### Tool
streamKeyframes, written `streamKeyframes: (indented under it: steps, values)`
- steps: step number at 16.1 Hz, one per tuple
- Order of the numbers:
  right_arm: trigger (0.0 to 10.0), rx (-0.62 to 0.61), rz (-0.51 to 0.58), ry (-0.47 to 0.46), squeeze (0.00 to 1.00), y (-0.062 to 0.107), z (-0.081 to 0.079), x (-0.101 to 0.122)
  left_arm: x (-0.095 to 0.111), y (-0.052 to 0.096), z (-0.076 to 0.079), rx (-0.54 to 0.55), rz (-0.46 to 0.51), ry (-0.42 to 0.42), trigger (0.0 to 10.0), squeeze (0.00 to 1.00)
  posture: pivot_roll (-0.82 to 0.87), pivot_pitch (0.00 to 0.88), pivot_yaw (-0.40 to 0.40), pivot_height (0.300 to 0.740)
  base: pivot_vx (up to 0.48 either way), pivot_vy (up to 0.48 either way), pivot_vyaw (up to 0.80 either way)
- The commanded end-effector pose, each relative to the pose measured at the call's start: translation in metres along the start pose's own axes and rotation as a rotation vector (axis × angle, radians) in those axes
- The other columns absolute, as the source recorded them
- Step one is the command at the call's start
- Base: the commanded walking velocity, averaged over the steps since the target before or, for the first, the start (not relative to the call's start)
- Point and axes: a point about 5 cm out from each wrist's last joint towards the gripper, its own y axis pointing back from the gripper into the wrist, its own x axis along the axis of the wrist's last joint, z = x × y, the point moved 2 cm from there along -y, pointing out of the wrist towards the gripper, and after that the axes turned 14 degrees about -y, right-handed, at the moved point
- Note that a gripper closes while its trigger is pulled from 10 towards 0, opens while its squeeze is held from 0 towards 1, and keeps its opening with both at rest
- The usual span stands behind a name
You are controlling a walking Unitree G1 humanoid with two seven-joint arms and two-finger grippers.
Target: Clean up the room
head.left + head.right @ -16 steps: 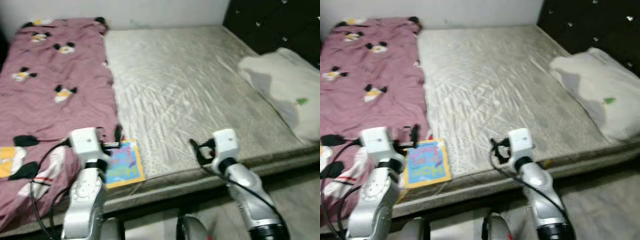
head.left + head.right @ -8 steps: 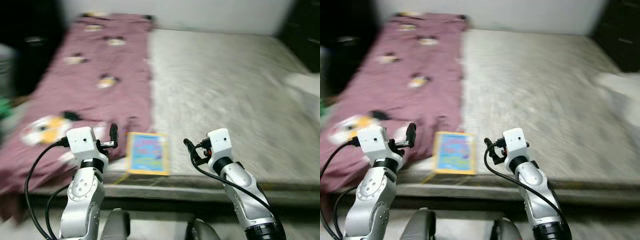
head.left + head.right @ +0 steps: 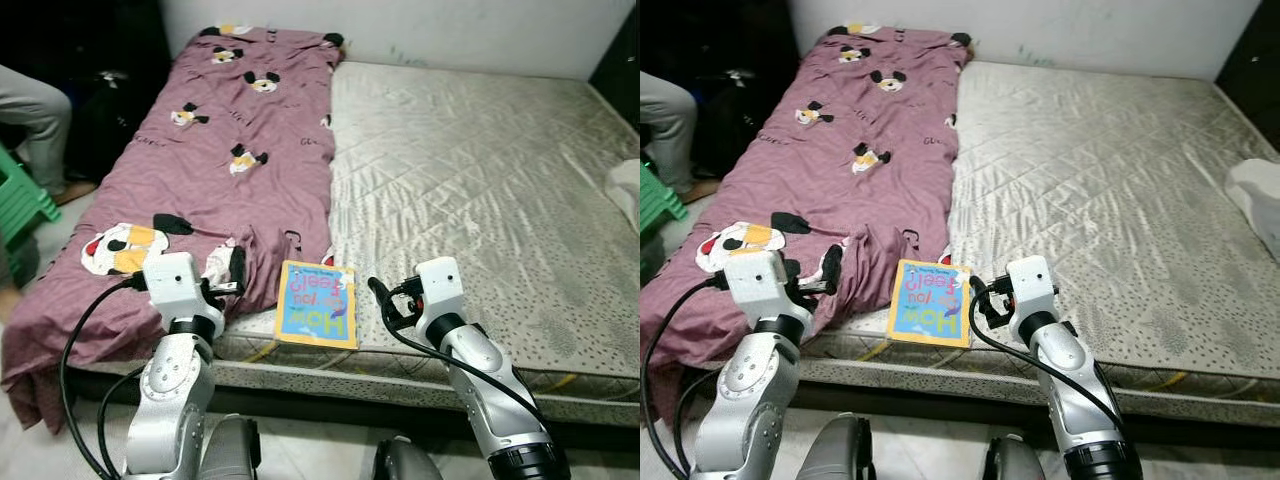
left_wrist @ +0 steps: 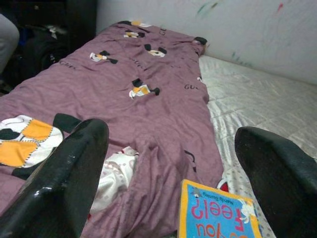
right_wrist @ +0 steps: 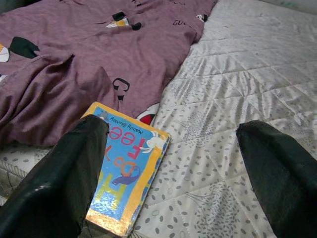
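Book (image 3: 318,303) reading "FEE" lies on mattress (image 3: 480,180) between spread left gripper (image 3: 236,272) and right gripper (image 3: 380,300).

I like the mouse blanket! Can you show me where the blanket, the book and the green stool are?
Blanket (image 3: 215,160), left eye view, its flat middle.
Book (image 3: 317,304), left eye view, middle of its cover.
Green stool (image 3: 20,205), left eye view, its seat edge.

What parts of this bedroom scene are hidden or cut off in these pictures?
- Person: left eye view, cut by the left edge; a grey-trousered leg shows.
- White bundle: right eye view, cut by the right edge.
- Book: left wrist view, lower title cut by the bottom edge.
- Green stool: left eye view, partly out of frame.
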Motion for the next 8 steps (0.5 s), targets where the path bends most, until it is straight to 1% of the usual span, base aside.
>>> streamKeyframes:
  steps: [1,8]
  values:
    - [10.0,-0.014,0.007,-0.005,0.0,0.0,0.0044,0.0013,0.0005,0.0003,0.0018,-0.011,0.007,0.005,10.0,0.0,0.01,0.099,-0.047,0.651,0.281,0.0,0.0]
    - [10.0,-0.016,0.002,0.0,0.0,0.0002,0.0056,-0.0003,-0.0002,0.0014,0.0032,-0.019,0.005,0.009,10.0,0.0,0.01,0.092,-0.052,0.651,0.296,0.0,0.0]
